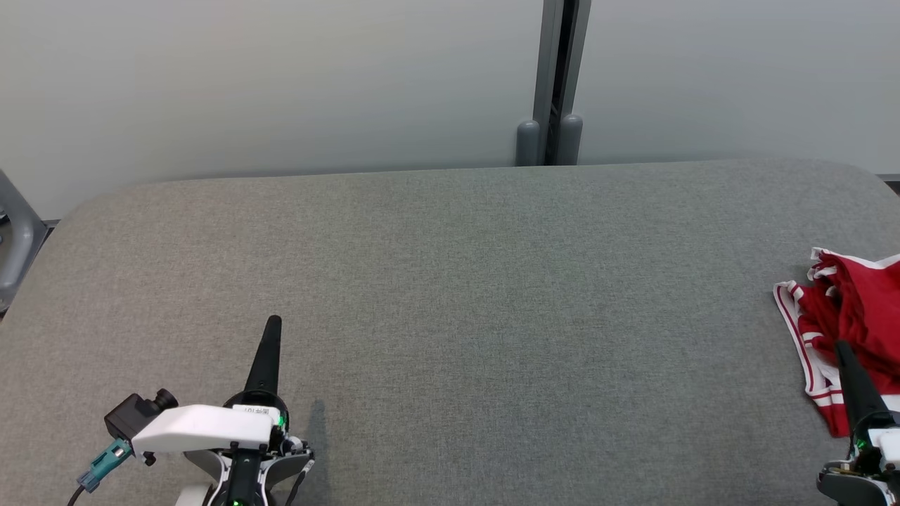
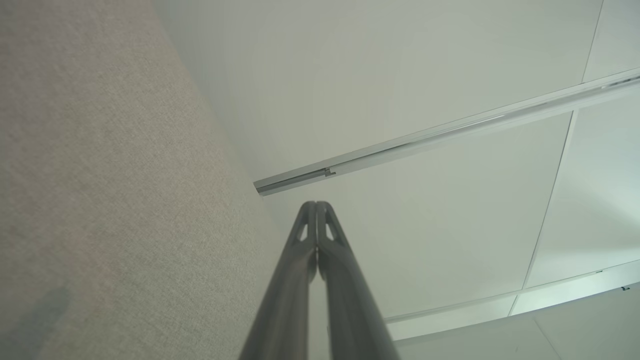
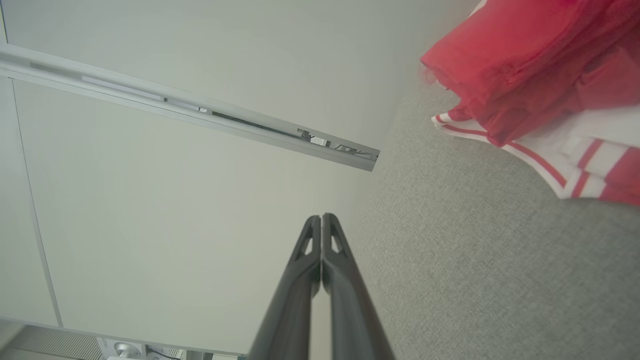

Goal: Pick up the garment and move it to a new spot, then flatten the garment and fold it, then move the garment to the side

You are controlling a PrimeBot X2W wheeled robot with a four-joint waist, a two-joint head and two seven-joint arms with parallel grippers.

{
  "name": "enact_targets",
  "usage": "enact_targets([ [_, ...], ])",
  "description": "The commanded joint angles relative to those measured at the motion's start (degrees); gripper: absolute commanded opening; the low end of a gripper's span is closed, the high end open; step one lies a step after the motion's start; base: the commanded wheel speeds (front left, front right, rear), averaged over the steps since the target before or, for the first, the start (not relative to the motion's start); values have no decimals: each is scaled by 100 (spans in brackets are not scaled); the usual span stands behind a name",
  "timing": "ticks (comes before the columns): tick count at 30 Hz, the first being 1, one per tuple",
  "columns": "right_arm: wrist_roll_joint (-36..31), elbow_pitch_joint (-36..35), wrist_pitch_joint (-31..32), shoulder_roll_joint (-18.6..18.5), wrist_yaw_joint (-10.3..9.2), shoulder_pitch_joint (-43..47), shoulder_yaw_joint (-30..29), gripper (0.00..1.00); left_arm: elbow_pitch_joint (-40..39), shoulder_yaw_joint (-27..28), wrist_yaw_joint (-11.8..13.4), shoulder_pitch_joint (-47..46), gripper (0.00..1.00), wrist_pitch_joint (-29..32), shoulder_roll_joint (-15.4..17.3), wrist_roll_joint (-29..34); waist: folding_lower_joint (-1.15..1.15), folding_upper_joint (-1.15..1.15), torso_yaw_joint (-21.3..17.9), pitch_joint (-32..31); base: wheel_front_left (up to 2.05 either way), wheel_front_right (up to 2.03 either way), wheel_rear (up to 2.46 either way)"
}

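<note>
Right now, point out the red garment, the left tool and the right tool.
red garment (image 1: 861, 299): head view, red middle fold.
left tool (image 1: 273, 322): head view, shut fingertips.
right tool (image 3: 321, 218): right wrist view, shut fingertips.

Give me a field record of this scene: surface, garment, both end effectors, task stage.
surface: grey fabric, wide
garment: red with white striped trim, crumpled, at the surface's right side
left end effector: shut, holding nothing, over bare fabric at lower left
right end effector: shut, holding nothing, next to the garment
task stage: garment not yet picked up
</note>
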Motion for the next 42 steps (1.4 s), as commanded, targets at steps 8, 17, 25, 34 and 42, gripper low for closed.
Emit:
enact_targets([
  [8, 487, -56, 189, -18, 2, -99, -163, 0, -7, 28, -58, -206, 0, 72, 36, -400, 0, 0, -30, 10, 0, 0, 0],
  [17, 944, -53, 350, -12, 2, -98, -303, 0, 9, 36, -79, -279, 0, 140, 39, -776, 0, 0, -65, 21, 0, 0, 0],
  [25, 1236, -52, 456, -10, 2, -109, -391, 0, 21, 40, -97, -320, 0, 180, 41, -1043, 0, 0, -89, 29, 0, 0, 0],
  [34, 1591, -49, 578, -5, 2, -124, -502, 0, 36, 46, -110, -390, 0, 230, 43, -1345, 0, 0, -120, 39, 0, 0, 0],
  [42, 1639, -49, 597, -6, 2, -124, -513, 0, 37, 46, -102, -372, 0, 243, 43, -1366, 0, 0, -127, 42, 0, 0, 0],
])
